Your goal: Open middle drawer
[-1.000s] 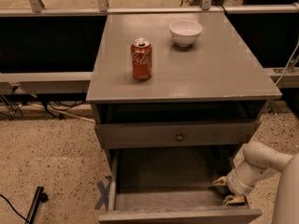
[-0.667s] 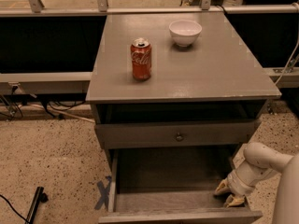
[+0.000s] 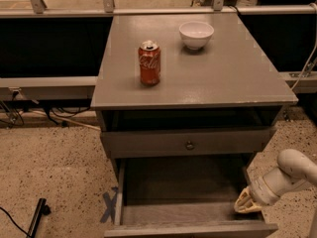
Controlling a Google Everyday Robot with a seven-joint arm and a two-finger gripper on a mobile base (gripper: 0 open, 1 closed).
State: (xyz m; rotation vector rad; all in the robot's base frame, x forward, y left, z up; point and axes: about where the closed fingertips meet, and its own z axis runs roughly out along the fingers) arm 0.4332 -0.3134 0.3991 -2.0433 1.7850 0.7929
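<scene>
Low at right, my gripper sits at the right wall of the middle drawer, near its front corner. Open or closed: nearly closed. My arm runs off the right edge.

Middle drawer pulled well out, bare grey floor showing. Its front is cut off at the bottom edge, knob out of sight.

Upper drawer pushed in, knob at centre.

On the top: can upright; bowl behind and right of it, apart, seemingly just white inside.
</scene>
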